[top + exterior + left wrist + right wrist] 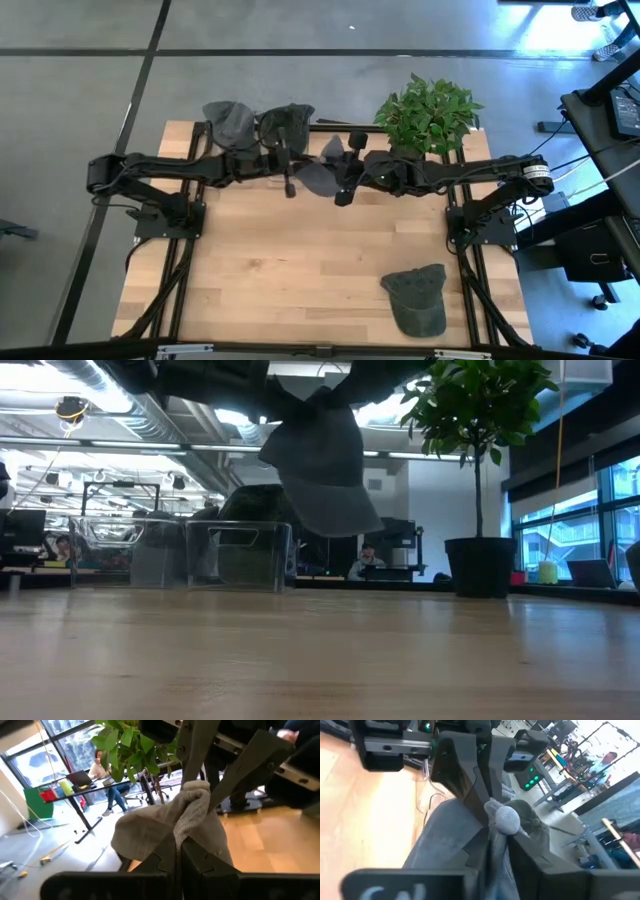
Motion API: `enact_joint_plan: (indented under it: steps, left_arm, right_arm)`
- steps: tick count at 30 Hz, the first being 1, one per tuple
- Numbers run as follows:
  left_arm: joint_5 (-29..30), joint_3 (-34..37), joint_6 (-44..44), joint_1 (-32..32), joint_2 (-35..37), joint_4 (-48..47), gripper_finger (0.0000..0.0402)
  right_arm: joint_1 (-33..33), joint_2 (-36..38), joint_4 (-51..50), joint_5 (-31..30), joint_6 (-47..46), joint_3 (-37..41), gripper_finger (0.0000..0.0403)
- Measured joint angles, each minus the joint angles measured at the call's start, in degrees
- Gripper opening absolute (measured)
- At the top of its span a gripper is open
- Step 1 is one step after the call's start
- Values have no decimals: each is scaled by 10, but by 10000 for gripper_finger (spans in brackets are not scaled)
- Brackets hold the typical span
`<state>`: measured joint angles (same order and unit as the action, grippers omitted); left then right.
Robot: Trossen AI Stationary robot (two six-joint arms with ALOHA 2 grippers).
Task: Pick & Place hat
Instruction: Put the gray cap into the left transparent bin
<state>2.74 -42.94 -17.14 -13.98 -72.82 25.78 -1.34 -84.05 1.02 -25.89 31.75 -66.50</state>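
Note:
A grey hat (318, 176) hangs in the air between both grippers, over the far middle of the table. In the low view the hat (322, 460) is clear of the tabletop, its lower part drooping. My left gripper (291, 183) reaches in from the table's left and is shut on the hat. My right gripper (343, 193) comes from the table's right and is also shut on it. In the left wrist view my left gripper (178, 851) faces the other arm's fingers. In the right wrist view my right gripper (492, 837) does the same. My left gripper pinches a bunched fold of the hat's grey cloth (192, 810) between its two fingers, coming roughly level from the table's left. The hat is lifted clear and sags below the hold. My right gripper pinches a gathered knot of the same cloth (506, 820) between its two fingers, from the table's right, right beside the left gripper's fingers (470, 775). The rest of the hat hangs slack beneath.
A dark green cap (416, 298) lies flat on the table near its right near corner. Clear bins (180, 555) at the far left edge hold more hats (255, 122). A potted plant (430, 110) stands at the far right. Bare wood (280, 270) lies between.

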Motion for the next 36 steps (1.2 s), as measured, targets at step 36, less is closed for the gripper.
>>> enact_joint_plan:
  steps: [36]
  left_arm:
    - [400,-150,-254,-43,159,-618,4]
  right_arm:
    - [14,104,-351,-216,-315,83,138]
